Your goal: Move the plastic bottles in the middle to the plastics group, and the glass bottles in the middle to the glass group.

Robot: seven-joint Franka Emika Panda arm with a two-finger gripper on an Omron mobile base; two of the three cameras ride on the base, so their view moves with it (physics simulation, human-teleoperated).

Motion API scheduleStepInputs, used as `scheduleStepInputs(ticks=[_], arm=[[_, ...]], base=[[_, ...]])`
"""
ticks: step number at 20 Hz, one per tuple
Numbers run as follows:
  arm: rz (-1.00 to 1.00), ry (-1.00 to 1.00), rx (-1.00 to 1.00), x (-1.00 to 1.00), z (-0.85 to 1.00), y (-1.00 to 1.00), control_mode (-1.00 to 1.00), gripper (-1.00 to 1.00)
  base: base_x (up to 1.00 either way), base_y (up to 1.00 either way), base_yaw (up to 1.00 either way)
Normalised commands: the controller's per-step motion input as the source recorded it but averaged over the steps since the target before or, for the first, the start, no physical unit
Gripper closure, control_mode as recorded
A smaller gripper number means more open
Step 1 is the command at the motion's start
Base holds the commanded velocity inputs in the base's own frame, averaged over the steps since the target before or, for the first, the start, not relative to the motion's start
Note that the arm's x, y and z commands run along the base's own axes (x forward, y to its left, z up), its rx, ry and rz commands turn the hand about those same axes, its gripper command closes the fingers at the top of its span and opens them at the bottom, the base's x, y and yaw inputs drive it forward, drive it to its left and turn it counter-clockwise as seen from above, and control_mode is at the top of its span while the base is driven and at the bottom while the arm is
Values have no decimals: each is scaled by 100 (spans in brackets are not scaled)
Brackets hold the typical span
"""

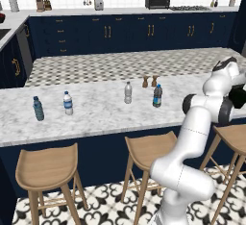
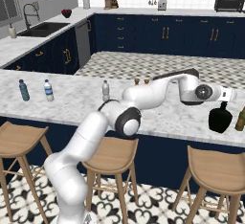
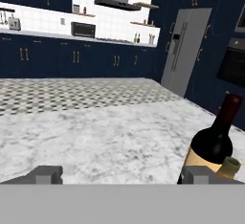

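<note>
Left base view: the two plastic bottles in the middle, one clear greyish (image 1: 128, 93) and one dark with a blue label (image 1: 157, 95), stand upright and near each other on the marble bench (image 1: 96, 111), about midway between its near and far edges. Both are slim and tall for their footing, so they probably weigh little and tip easily. Their thin walls would likely give under a hard squeeze. The best hold appears to be across the body at about label height, below the tapering shoulder and cap. Just behind them stand two small brown shakers (image 1: 149, 81), which an approach from the far side could knock. The plastics group, a teal-blue bottle (image 1: 38, 108) and a clear blue-capped bottle (image 1: 67, 103), stands well apart toward the left end. Right base view: the squat black glass bottle (image 2: 220, 117) stands at the right end beside a green bottle (image 2: 240, 118). Hand view: the gripper (image 3: 122, 173) has its tips spread wide with nothing between them, and a dark wine bottle (image 3: 215, 141) is near.
</note>
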Motion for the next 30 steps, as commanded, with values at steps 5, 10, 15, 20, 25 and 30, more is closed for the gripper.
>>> scheduleStepInputs(ticks=[5,10,15,20,25,30], arm=[[0,3,0,-21,41,31,-100,-100],[0,11,-5,-39,46,40,-100,-100],[0,12,-17,-46,42,45,-100,-100],[-2,35,-2,-40,60,36,-100,-100],[-9,24,12,-36,75,35,-100,-100],[-9,16,17,-33,55,51,-100,-100]], base=[[0,0,0],[0,0,0],[0,0,0],[0,0,0],[0,0,0],[0,0,0]])
